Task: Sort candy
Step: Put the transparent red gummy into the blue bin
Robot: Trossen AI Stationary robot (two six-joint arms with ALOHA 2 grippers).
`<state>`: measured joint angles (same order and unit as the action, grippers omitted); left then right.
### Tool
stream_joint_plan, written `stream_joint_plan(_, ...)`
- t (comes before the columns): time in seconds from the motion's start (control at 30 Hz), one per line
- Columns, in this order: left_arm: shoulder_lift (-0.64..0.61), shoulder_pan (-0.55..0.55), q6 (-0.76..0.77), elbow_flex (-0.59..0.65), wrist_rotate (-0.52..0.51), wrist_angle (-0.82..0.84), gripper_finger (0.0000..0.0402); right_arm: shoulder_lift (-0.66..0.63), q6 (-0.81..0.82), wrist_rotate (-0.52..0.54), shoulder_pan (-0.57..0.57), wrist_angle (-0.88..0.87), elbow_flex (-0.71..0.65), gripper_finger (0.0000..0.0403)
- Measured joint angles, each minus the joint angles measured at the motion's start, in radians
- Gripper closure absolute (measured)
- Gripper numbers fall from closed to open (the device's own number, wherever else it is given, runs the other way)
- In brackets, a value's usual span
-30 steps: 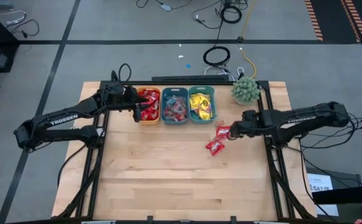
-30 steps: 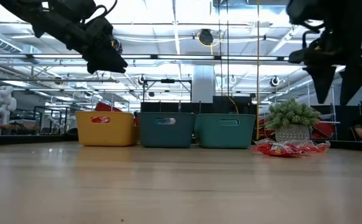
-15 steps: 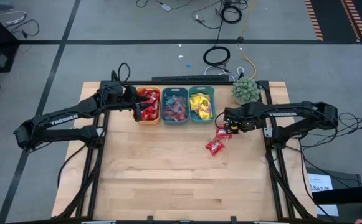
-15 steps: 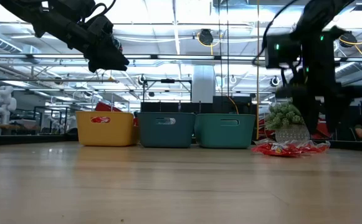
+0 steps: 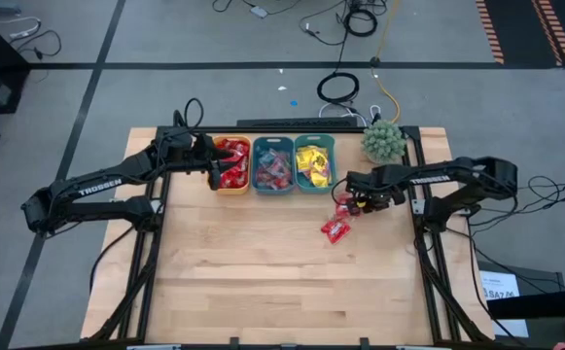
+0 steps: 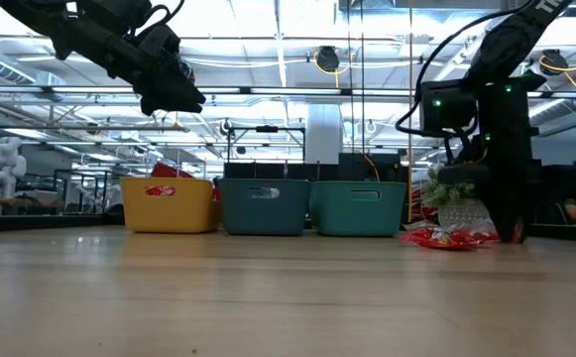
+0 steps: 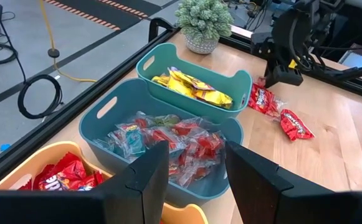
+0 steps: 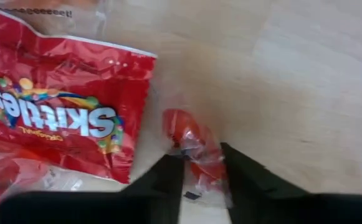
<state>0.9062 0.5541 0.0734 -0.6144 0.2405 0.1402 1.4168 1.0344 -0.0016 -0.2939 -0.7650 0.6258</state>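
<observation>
One gripper (image 8: 200,167) newly around candy (image 8: 193,144)

Two dark robot arms

The left arm (image 5: 97,185) has white letters, TROSSEN. The right arm (image 5: 457,175) has black cables and small green lights.

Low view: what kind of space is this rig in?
Probably a robotics lab or workshop: an open industrial ceiling with strip lights, a white robot figure among metal frames in the background, and cables coiled on the grey floor behind the wooden table.
</observation>
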Motion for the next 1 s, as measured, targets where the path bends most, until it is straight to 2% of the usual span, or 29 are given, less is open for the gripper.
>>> stream_joint_plan(0.13, 0.000, 0.000, 0.000, 0.000, 0.000, 0.000, 0.0237, -0.060, 0.004, 0.000, 0.005, -0.070, 0.002, 0.0388)
stream_joint_plan(0.37, 0.000, 0.000, 0.000, 0.000, 0.001, -0.001, 0.0237, -0.213, 0.077, 0.046, 0.026, -0.333, 0.155, 0.0388)
stream_joint_plan(0.47, 0.000, 0.000, 0.000, 0.000, 0.001, -0.002, 0.0237, -0.247, 0.103, 0.107, 0.057, -0.300, 0.281, 0.0394)
stream_joint_plan(0.57, 0.000, 0.000, -0.001, 0.000, 0.001, -0.003, 0.0237, -0.236, 0.080, 0.190, 0.081, -0.190, 0.421, 0.0397)
stream_joint_plan(0.73, 0.000, 0.000, -0.001, 0.000, -0.005, -0.004, 0.0237, -0.099, -0.063, 0.217, 0.079, -0.069, 0.673, 0.0399)
stream_joint_plan(1.0, 0.000, 0.000, -0.001, 0.000, -0.006, -0.003, 0.0237, 0.323, -0.334, 0.208, 0.028, -0.074, 1.136, 0.0396)
